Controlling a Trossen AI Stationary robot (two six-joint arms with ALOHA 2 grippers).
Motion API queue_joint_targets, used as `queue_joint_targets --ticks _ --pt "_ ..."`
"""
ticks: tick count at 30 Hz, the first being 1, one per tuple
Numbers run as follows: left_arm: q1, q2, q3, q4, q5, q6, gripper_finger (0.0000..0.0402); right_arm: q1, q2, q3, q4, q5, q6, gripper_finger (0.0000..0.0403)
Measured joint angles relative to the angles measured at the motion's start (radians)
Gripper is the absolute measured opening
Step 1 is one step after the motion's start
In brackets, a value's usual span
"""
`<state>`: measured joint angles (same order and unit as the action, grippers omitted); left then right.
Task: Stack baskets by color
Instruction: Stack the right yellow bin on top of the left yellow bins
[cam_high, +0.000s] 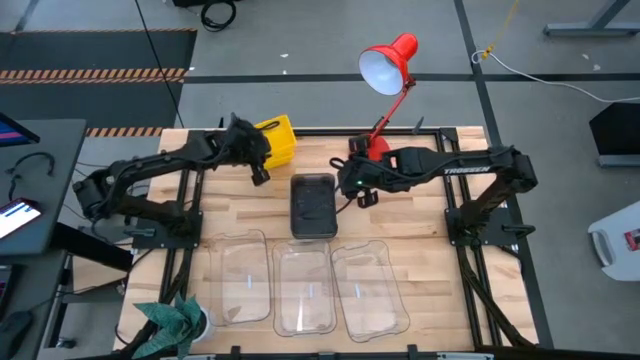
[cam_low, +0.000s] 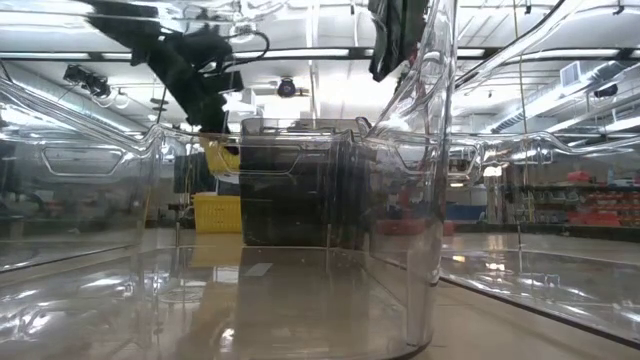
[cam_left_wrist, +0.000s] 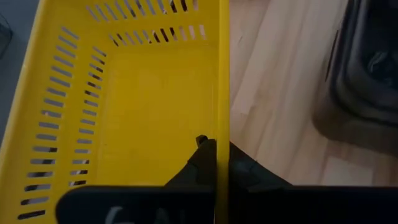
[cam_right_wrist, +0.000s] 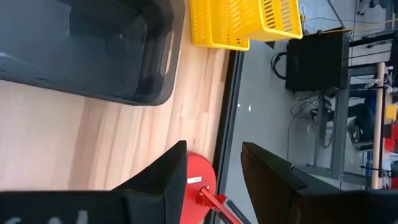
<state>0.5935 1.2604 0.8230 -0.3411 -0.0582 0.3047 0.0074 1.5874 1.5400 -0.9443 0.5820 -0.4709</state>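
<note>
L gripper clamped on yellow basket wall, upper centre-left of high view; R gripper fingers apart, holding nothing, just right of grey basket mid-table.

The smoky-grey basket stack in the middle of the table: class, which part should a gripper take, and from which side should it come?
Probably a long side wall of the smoky-grey basket stack, pinched over the rim from above. It sits upright with its mouth open upward, so the thin walls are exposed. The side facing the open right gripper looks free; the clear baskets crowd the near end.
</note>
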Motion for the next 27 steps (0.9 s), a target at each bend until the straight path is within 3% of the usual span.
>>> queue_joint_targets --ticks 12,27 --pt "0.078 0.102 -0.001 0.008 0.029 0.052 0.0006 0.01 -0.084 -0.169 0.143 -0.052 -0.002 0.0156" --pt "0.103 0.155 -0.001 -0.049 0.021 0.07 0.001 0.024 -0.086 -0.184 0.147 -0.054 -0.002 0.0156"
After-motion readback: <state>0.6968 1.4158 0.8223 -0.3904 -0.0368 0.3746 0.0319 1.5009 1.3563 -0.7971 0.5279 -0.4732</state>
